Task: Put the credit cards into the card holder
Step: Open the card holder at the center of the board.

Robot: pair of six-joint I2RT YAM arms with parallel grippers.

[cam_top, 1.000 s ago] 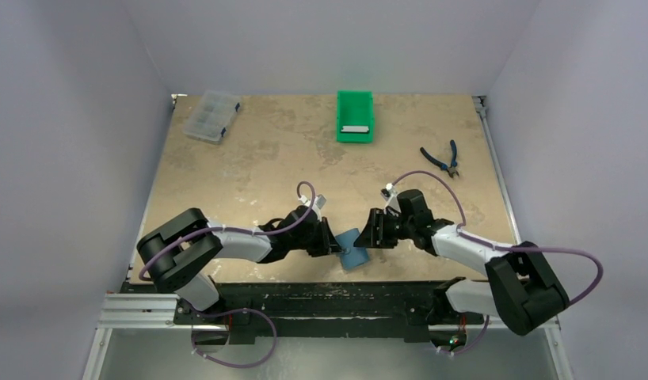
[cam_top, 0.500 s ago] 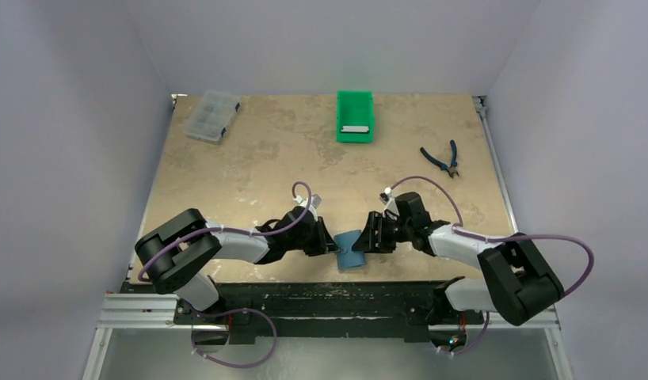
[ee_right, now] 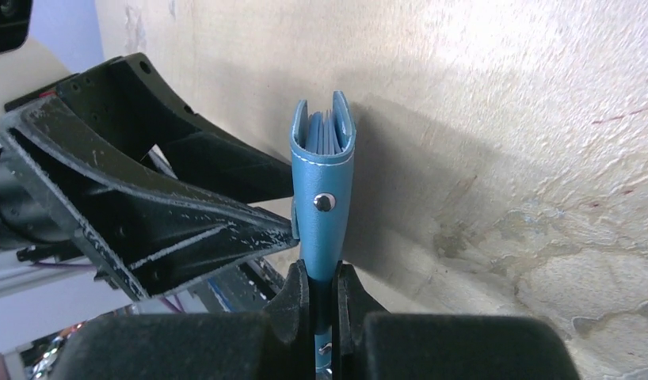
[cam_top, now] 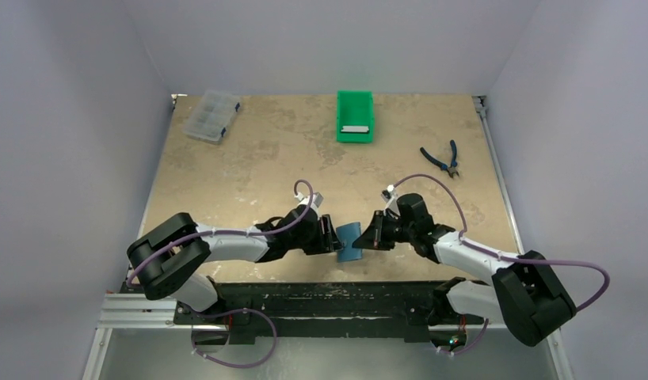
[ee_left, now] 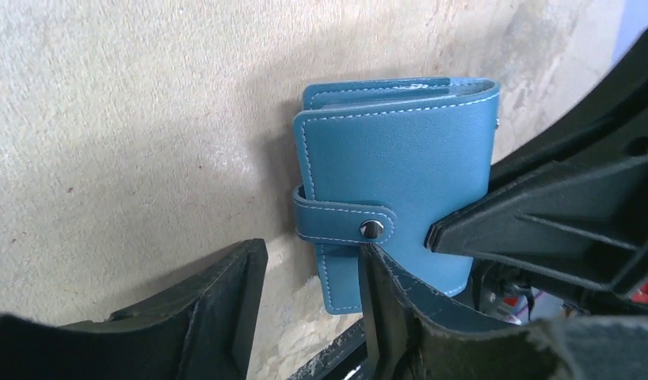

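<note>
Two grippers meet at the card holder (cam_top: pixel 351 241), which is close to the near edge of the tabletop (cam_top: pixel 257 166), between the arms. The right gripper (ee_right: pixel 322 273) has its fingers pinched together on one edge of the holder and keeps it stood on edge rather than flat. The pocket leaves show at the end away from that gripper. Whether the holder's lower side touches the tabletop cannot be told. Judged purpose: a brace, so the other arm has something steady to work against. The left gripper (ee_left: pixel 311 252) has its fingers apart and grips nothing. One fingertip is just beside the silver snap stud (ee_left: pixel 371 229) on the strap, and the other finger is off to the holder's side over bare tabletop. The strap lies fastened across the cover, so the holder reads as closed. Judged step: undoing the snap, since no card can go in until the cover folds back. The credit cards (cam_top: pixel 355 128) show as a pale silvery strip in the green bin (cam_top: pixel 355 101), well apart from the holder on its far side; how many cannot be told. A clear compartment box (cam_top: pixel 212 116) is far-left of the holder and pliers (cam_top: pixel 441 157) are far-right; both look uninvolved. Risk: prying at the strap could twist the holder out of the thin edge pinch.
</note>
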